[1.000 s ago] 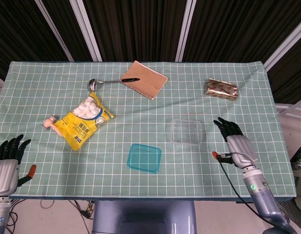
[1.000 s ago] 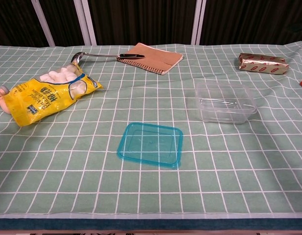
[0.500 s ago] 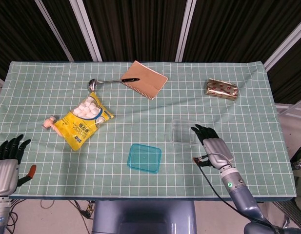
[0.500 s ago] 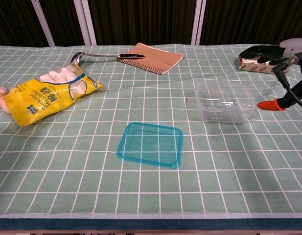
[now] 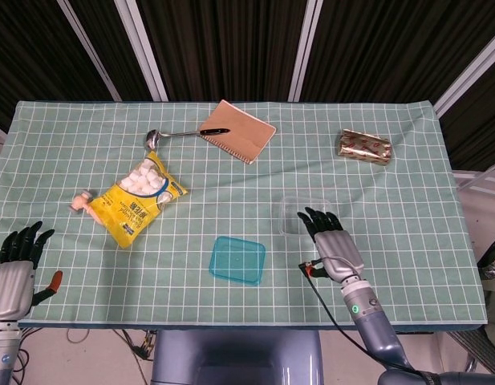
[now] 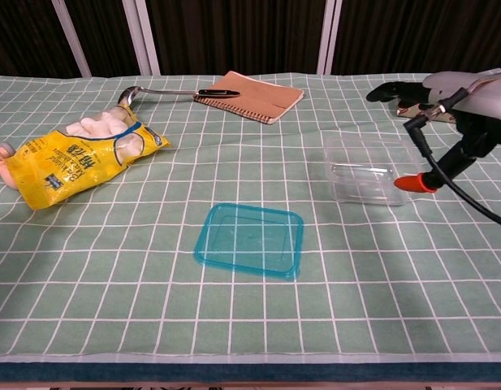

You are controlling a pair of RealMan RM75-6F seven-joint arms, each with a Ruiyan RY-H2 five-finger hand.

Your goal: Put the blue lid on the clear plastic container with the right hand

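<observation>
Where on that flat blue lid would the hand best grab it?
Probably by its right edge, coming from the right. The blue lid lies flat on the cloth with a low raised rim, so fingers must pinch that rim. The right hand, open, hovers over the clear container on that side.

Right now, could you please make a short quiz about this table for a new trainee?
1. True or false: the blue lid already sits on the clear plastic container.
2. Which object lies nearest the ladle? A) gold packet B) notebook C) yellow bag
3. Fill in: the right hand hovers with spread fingers over the ____.

Key:
1. False; the lid lies flat on the cloth, apart from the container.
2. B
3. clear plastic container
</observation>
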